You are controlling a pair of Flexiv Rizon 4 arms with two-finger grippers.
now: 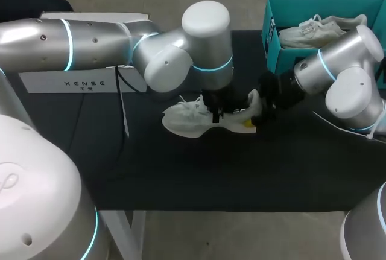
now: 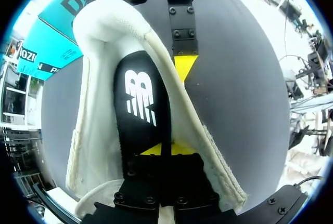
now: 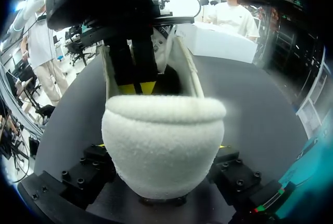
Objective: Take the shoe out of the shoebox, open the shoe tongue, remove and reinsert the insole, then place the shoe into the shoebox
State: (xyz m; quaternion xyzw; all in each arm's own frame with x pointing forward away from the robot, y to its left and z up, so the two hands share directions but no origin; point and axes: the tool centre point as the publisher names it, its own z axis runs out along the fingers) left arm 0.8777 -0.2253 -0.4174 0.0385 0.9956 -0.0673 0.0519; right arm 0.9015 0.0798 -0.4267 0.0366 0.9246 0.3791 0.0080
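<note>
A white shoe [image 1: 184,121] lies on the black table, toe to the left. My left gripper [image 1: 217,114] comes down into its opening. In the left wrist view its yellow tips [image 2: 161,149] are pressed together on the near end of the black insole [image 2: 140,104], between the white side walls [image 2: 93,130]. My right gripper [image 1: 256,115] stands wide around the heel. In the right wrist view the fuzzy heel [image 3: 161,125] fills the space between that gripper's [image 3: 162,154] two fingers, touching both. One right finger [image 2: 184,65] shows against the shoe's outer wall.
The teal shoebox [image 1: 274,31] stands at the back right with a second white shoe [image 1: 319,31] inside. A white box [image 1: 78,79] sits at the back left, and a thin cable [image 1: 123,112] hangs from my left arm in front of it.
</note>
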